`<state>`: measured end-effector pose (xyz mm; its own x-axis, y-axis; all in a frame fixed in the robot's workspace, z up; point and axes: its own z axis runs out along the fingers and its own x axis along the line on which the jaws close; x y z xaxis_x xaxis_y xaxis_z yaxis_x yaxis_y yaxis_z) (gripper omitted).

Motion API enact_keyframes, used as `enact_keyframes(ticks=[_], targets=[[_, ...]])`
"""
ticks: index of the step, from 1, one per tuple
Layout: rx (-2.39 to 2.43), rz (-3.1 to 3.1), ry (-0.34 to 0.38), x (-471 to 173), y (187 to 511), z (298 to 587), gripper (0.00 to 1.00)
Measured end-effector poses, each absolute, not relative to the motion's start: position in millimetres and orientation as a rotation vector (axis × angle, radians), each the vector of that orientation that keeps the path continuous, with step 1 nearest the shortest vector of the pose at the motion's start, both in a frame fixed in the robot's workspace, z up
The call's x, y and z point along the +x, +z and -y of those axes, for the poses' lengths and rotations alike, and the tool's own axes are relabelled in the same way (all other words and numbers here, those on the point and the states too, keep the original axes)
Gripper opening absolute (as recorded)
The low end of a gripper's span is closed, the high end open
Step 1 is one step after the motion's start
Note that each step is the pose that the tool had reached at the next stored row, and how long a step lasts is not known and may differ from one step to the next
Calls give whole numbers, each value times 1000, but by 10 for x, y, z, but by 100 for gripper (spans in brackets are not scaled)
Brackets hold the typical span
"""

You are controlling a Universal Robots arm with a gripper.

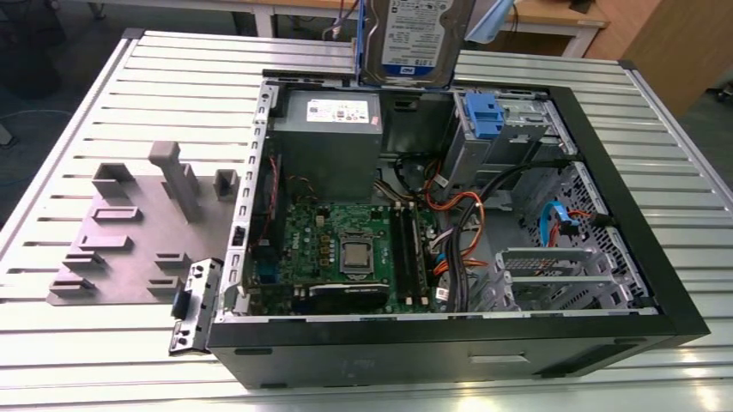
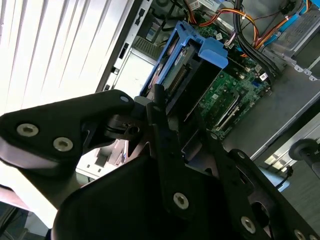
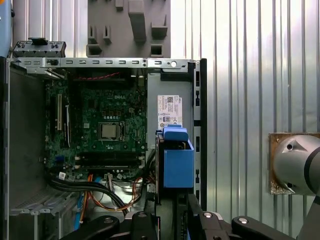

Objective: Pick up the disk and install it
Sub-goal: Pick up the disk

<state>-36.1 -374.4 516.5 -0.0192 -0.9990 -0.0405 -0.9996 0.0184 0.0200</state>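
In the exterior view the disk [image 1: 410,39] hangs upright, label to the camera, above the far edge of the open case [image 1: 401,360], over the power supply [image 1: 326,129]; the second wrist view has it edge-on, the jaws clamped on its blue rails; the first wrist view looks down past it onto the motherboard [image 3: 107,125]; the drive cage [image 1: 504,129] lies below, toward the exterior view's right; a grey fixture plate lies on the bench [image 1: 69,360], to the left of the case in the exterior view.

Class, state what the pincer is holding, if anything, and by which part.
The pincer grips the disk by the end nearest the wrist, the same end as its blue tab, above the open computer case.
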Motion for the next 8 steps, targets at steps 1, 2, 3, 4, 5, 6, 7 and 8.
enact_keyframes(ticks=[1, 2, 3, 4, 5, 6, 7, 8], targets=[[-2190, -2231, 67, -360, 5166, 3743, 35], [-2190, -2231, 67, -360, 5166, 3743, 35], [-2190, -2231, 67, -360, 5165, 3743, 35], [-2190, -2231, 67, -359, 5165, 3743, 35], [-2190, -2231, 67, -359, 5165, 3743, 35], [-2190, -2231, 67, -359, 5165, 3743, 35], [-2190, -2231, 67, -359, 5165, 3743, 35], [-2190, -2231, 67, -359, 5165, 3744, 35]])
